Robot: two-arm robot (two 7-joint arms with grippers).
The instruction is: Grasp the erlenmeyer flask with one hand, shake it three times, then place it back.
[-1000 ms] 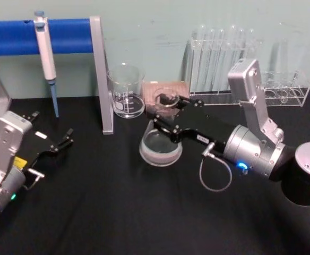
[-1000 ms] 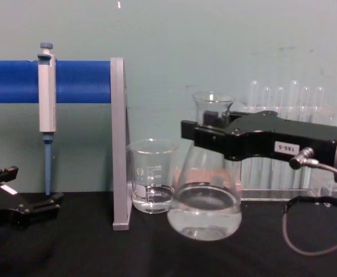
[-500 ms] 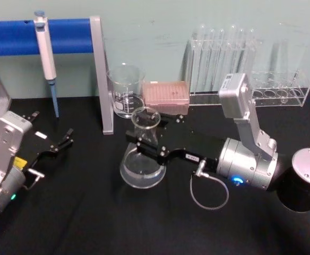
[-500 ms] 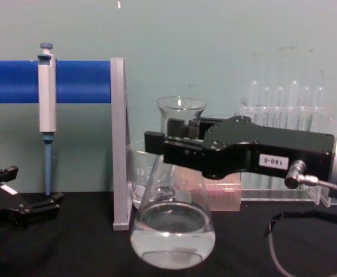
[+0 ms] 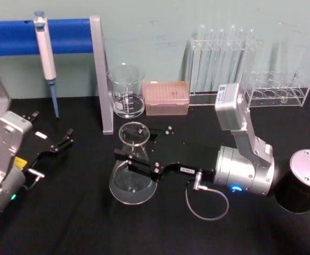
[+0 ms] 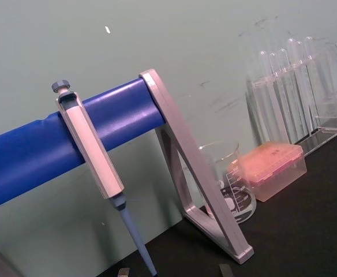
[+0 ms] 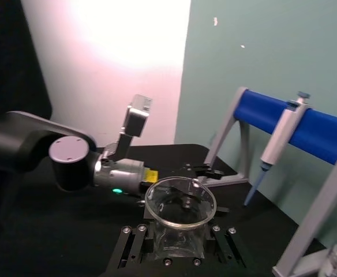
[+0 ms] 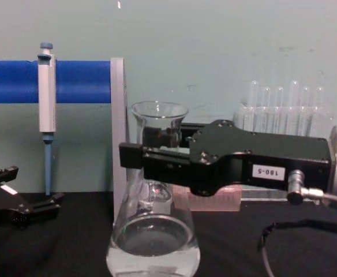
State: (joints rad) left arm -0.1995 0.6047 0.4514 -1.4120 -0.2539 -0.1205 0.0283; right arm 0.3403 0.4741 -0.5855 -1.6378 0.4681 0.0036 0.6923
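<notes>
The erlenmeyer flask (image 5: 132, 178) is clear glass with clear liquid in its wide base (image 8: 153, 245). My right gripper (image 5: 130, 159), the hand with the white label and silver wrist, is shut on its neck just below the flared lip (image 8: 158, 109). The flask stands upright, left of the table's middle. I cannot tell whether its base touches the black table. In the right wrist view the rim (image 7: 180, 203) sits between the black fingers (image 7: 128, 245). My left gripper (image 5: 59, 144) rests open at the far left, parked.
A glass beaker (image 5: 126, 91) and a pink tip box (image 5: 166, 98) stand behind the flask. Test tube racks (image 5: 234, 64) line the back right. A pipette (image 5: 46, 48) hangs on a blue bar whose grey upright (image 5: 103, 79) stands close behind the flask.
The right gripper has carried the flask left and toward me, away from the tip box and beaker. The left arm has not moved.
</notes>
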